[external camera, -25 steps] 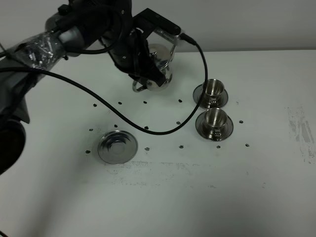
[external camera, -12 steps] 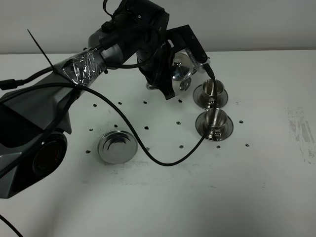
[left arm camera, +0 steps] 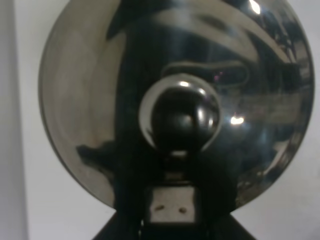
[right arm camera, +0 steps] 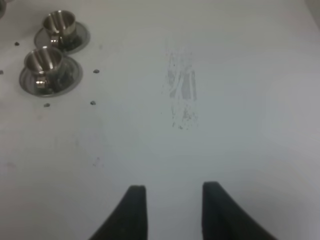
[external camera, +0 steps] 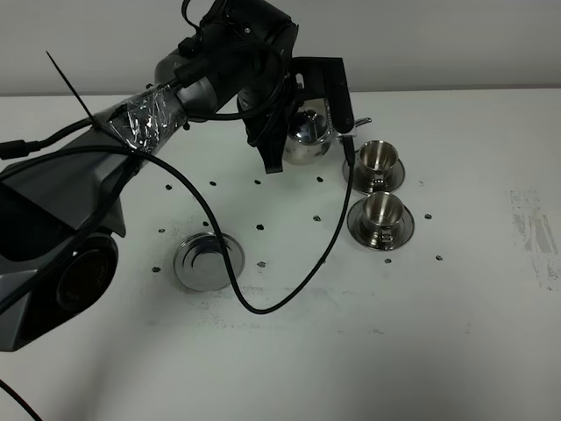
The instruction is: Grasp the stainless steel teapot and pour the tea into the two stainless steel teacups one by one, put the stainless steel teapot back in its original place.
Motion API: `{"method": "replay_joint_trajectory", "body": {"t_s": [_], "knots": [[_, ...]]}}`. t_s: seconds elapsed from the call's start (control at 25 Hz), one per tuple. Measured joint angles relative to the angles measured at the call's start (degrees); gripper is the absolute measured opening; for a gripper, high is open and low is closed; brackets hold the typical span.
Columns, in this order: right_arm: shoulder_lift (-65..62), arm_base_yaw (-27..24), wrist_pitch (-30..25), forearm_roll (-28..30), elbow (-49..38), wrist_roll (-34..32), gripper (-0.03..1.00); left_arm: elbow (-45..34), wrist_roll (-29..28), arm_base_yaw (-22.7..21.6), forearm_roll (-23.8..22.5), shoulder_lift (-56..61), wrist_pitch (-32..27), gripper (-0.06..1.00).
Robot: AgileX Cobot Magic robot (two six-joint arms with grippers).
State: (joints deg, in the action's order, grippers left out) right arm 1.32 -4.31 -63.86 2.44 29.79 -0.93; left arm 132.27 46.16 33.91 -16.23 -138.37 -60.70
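**Teapot handling: grip and load notes**

**Tool state.** I read the left gripper [external camera: 282, 151] as closed on the teapot [external camera: 308, 139] and carrying it clear of the table [external camera: 456, 333]. The arm hides the contact point in the high view. The left wrist view shows only the domed lid [left arm camera: 95, 100] and its knob [left arm camera: 180, 116] close up, so I judge the hold to be on the loop handle but cannot confirm it. The right gripper [right arm camera: 172, 210] hangs over bare table, its fingers apart with nothing between them.

**Location.** The teapot hangs just beside the far cup [external camera: 379, 158], with the thin spout [external camera: 362, 121] reaching toward it. The near cup [external camera: 381, 210] stands just in front of the far one. The wide saucer [external camera: 207, 260] lies well apart on the left arm's side. I cannot tell whether tea is flowing.

**Handling properties (judged).**
- Rigid steel: it will not deform or break under grip.
- Polished surface: slippery, so a pinch on the body or lid would likely slide.
- Moderately heavy when full, and the liquid shifts the load toward the spout as it tilts.

**Where to hold.** I would take the handle only, with the fingers closed fully across the loop. The lid looks loose-fitting, so I would tilt slowly. The cups are light and easily knocked by the spout.
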Motion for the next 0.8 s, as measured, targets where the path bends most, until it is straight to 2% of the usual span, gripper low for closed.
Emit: {"method": "replay_joint_trajectory", "body": {"t_s": [0.16, 0.4, 0.8], "knots": [[0.0, 0.0, 0.0, 0.0, 0.0, 0.0, 0.29, 0.0, 2.3, -0.4, -1.8, 0.0, 0.5, 0.2], [0.0, 0.0, 0.0, 0.0, 0.0, 0.0, 0.29, 0.0, 10.1, -1.2, -2.6, -1.0, 1.6, 0.2], [0.0, 0.0, 0.0, 0.0, 0.0, 0.0, 0.29, 0.0, 11.9, -1.3, -4.2, -1.8, 7.1, 0.2]]}}
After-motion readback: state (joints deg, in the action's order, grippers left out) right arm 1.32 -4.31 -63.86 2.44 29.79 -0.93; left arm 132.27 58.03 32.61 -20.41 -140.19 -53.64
